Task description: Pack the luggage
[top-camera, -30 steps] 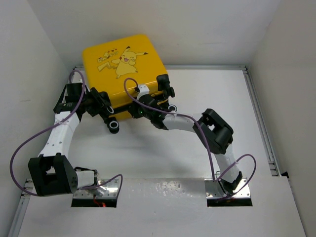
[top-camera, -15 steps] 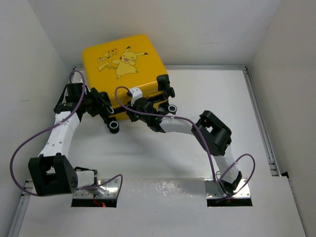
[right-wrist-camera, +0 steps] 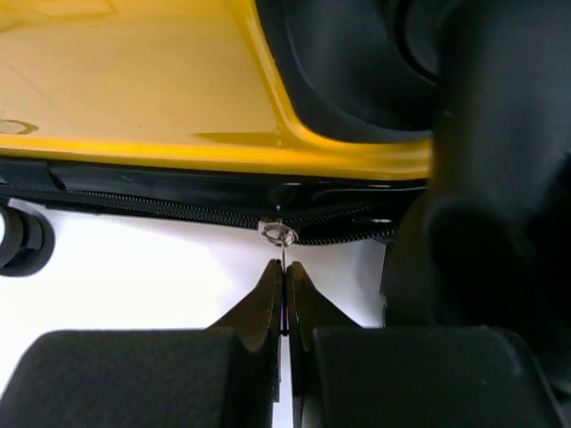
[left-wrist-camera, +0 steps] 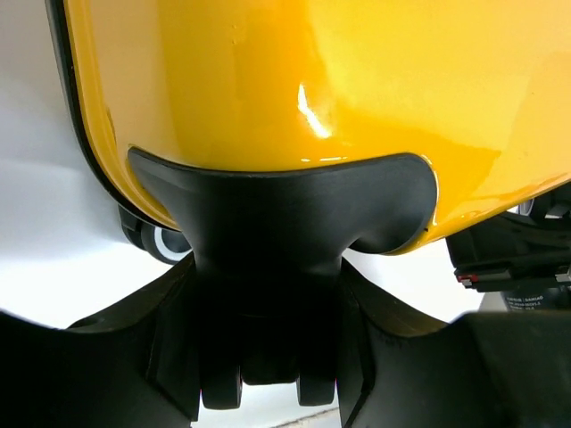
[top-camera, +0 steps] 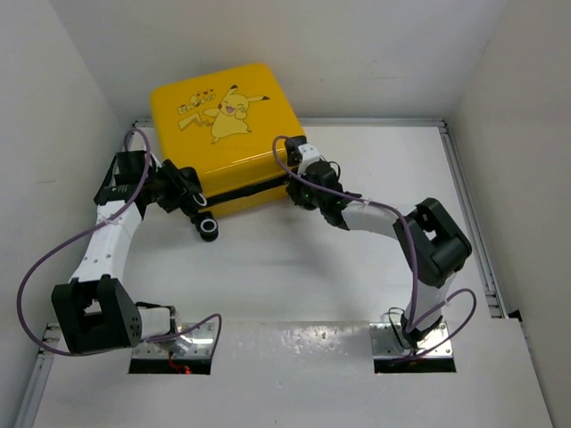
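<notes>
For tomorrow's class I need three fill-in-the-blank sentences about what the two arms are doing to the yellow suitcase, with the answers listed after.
1. The right gripper pinches the zipper pull with its jaws ____.
2. The left gripper clamps the wheel bracket, which is ____ in colour.
3. The luggage lies flat on the table, its cartoon print facing ____.

Missing words: shut; black; up.

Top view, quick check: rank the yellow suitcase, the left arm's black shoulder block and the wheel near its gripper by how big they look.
1. luggage, largest by far.
2. left arm's shoulder block, though it probably sits nearer the camera, which flatters it.
3. wheel, clearly smallest.
</notes>
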